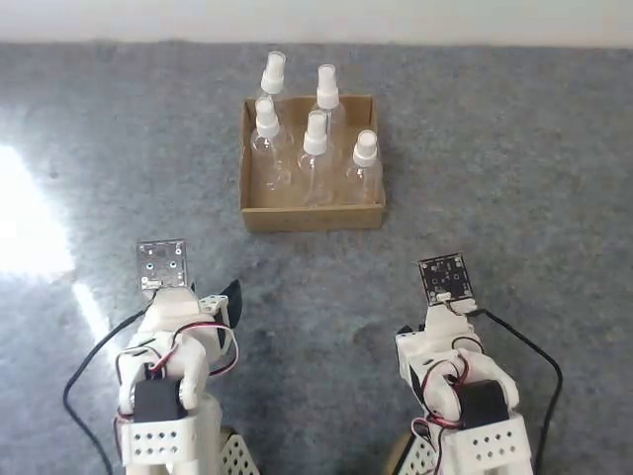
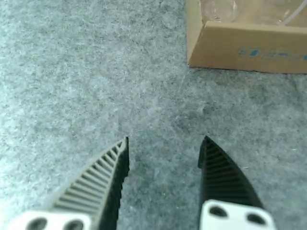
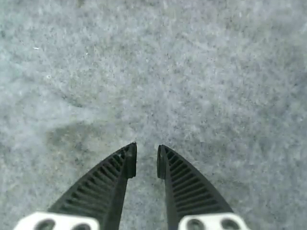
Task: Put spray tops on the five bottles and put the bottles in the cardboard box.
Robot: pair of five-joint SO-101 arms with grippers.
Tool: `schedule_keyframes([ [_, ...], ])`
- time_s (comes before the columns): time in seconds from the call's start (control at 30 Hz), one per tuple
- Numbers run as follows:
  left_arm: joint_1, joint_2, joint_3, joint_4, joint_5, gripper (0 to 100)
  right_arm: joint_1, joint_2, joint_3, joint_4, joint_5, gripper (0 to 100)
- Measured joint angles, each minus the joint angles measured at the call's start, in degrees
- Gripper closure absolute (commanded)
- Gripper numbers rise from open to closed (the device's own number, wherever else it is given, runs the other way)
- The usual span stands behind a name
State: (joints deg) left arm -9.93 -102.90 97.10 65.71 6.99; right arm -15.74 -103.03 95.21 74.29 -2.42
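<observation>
And here is the cardboard box (image 1: 312,216), sitting out toward the far side of the gray tabletop (image 1: 514,148), and it is full: five clear bottles (image 1: 316,170) stand upright inside it, packed close together. Every one of them wears a white spray top (image 1: 316,134). Two bottles stand along the back wall, two more just in front of them, and the fifth sits at the front corner on the right arm's side. Down at the near edge, the left arm (image 1: 173,336) and the right arm (image 1: 455,361) are both tucked in low, side by side and well apart from the box. Over to the left wrist camera: the left jaws are spread wide, nothing between them but gray tabletop, and a corner of the cardboard box (image 2: 249,48) lies ahead of them, apart from the tips. On the right wrist camera the right jaws are drawn narrow, just a slim gap between the two black ribbed tips, and they hold nothing, with bare tabletop beneath them. Neither arm is touching the box or any bottle.
</observation>
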Motion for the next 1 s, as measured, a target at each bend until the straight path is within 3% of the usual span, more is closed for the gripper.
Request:
schedule_keyframes([
  [0.23, 0.0, 0.0, 0.0, 1.9, 0.0, 100, 0.0, 0.0, 0.0, 0.0, 0.0, 95.0],
  [1.0, 0.0, 0.0, 0.0, 2.0, 0.2, 99, 0.0, 0.0, 0.0, 0.0, 0.0, 95.0],
])
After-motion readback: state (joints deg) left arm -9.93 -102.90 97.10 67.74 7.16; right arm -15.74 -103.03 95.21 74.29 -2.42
